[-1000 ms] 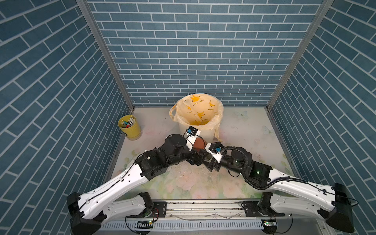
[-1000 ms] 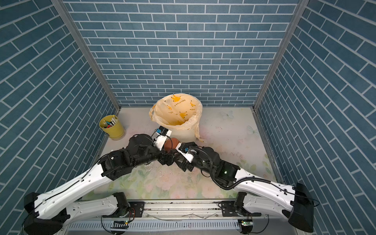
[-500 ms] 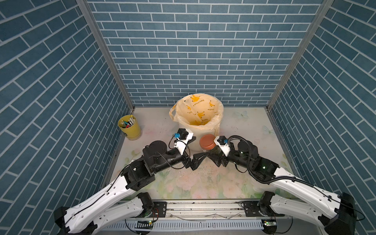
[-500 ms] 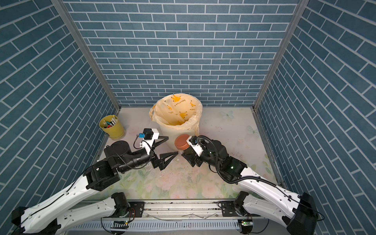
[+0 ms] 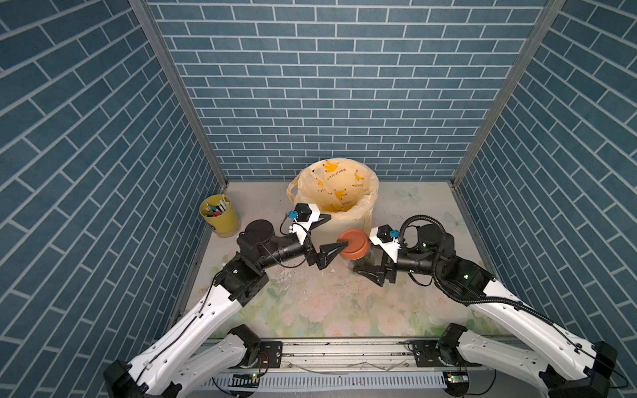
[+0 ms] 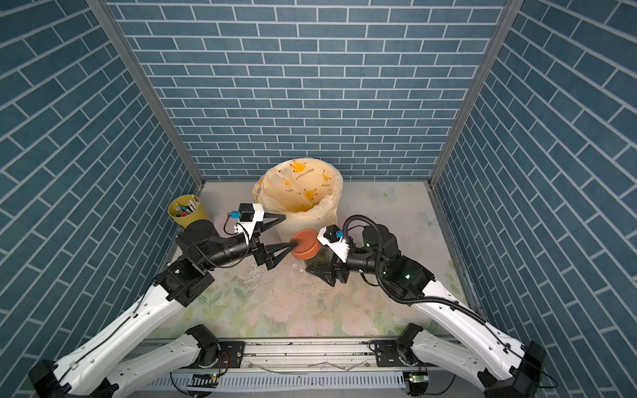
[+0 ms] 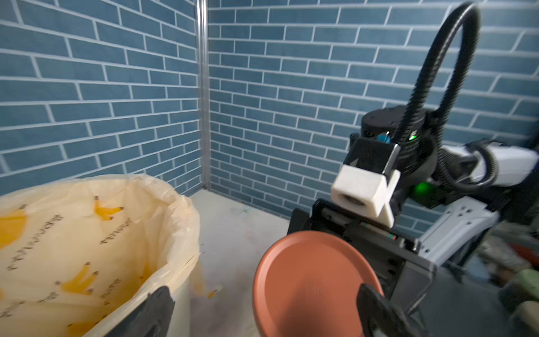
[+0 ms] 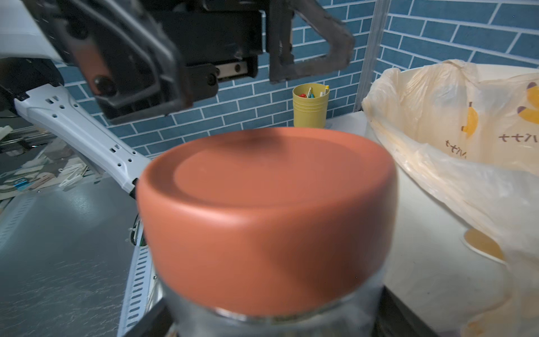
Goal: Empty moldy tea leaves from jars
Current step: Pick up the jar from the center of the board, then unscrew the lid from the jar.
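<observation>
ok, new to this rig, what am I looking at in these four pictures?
Two robot arms at a floral table, each ending in a two-finger gripper. Two pictures look down from overhead; the other two come from cameras on the wrists. The right gripper clamps a glass jar of dark tea leaves, brown lid on. The left gripper is open, one fingertip at the lid's edge. On the table: a bag-lined bin, a yellow cup of pens, scattered crumbs.

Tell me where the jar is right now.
In both top views the jar is at mid-table, held tilted by the right gripper just in front of the bin, its lid facing the open left gripper.
</observation>
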Controlling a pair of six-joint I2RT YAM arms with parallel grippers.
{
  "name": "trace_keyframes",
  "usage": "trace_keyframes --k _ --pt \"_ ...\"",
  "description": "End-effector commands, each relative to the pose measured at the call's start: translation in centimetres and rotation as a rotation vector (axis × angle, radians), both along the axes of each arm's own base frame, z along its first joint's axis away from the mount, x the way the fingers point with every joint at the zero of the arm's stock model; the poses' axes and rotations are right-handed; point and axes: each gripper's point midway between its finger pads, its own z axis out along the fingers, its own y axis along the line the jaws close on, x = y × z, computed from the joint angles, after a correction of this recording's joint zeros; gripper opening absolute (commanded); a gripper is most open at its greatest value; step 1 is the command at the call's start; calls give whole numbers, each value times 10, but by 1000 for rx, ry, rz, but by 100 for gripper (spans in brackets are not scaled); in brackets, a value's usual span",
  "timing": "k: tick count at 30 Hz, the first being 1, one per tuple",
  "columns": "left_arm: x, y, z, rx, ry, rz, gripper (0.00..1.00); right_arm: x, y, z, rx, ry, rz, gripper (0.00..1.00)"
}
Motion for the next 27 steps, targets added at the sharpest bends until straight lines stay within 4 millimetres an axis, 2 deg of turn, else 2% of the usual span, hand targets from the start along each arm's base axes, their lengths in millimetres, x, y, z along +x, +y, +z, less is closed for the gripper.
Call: trace_keyframes --k 1,5,9,11,13,18,23,27 --pt "-33 3 34 -174 -32 -294 99 -11 3 40 104 -59 99 0" --pt "-36 -5 24 -123 36 -411 99 -6 3 39 111 -45 103 0" --pt "-44 -5 26 -111 15 -456 99 0 3 36 104 -38 88 0" --pt "-35 -4 21 -67 19 -369 99 5 2 36 104 -39 65 0" --pt "-26 0 7 33 29 -250 99 7 3 36 104 -33 63 0" --pt "-19 14 0 78 -26 -106 99 5 9 38 98 -16 111 0" --pt "-16 13 -14 164 15 -114 99 11 12 34 58 -32 109 0" --pt "-14 16 -21 264 26 -103 99 7 12 29 -26 -48 143 0"
